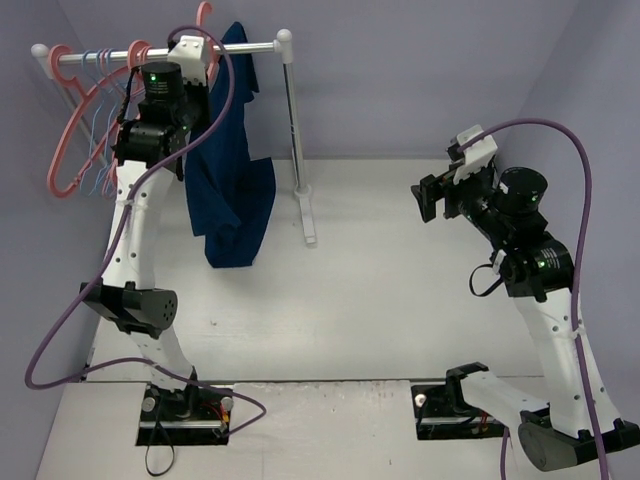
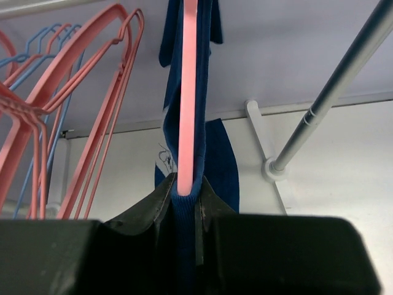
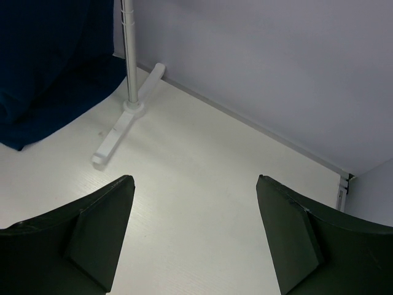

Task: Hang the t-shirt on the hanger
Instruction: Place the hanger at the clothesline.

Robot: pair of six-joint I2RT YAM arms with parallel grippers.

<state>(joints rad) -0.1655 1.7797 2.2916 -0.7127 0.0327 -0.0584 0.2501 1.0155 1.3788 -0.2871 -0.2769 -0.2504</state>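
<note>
T-shirt (image 1: 232, 170) hangs limp on the hanger (image 2: 187, 92) at the rack rail (image 1: 260, 46). The cloth is soft and light and likely slides on stiff plastic, so the best hold is where the left gripper (image 2: 184, 195) is clenched: hanger and fabric pinched together. Right gripper (image 3: 193, 227) spread wide, empty, well apart; spare pink hangers (image 2: 73, 54) and rack post (image 3: 129, 55) crowd either side of the left gripper.

The t-shirt (image 1: 232, 190) is seen as matt navy cloth, ribbed at the lower centre of the left wrist view. The hanger (image 2: 187, 92) is shown as smooth, faintly glossy salmon plastic. The rail pole (image 2: 344, 78) is finished in satin grey metal, the desk (image 1: 380, 290) in matt white with fine grain. The fingers (image 3: 92, 233) of the right claw (image 3: 195, 181) are moulded in matt black plastic.
</note>
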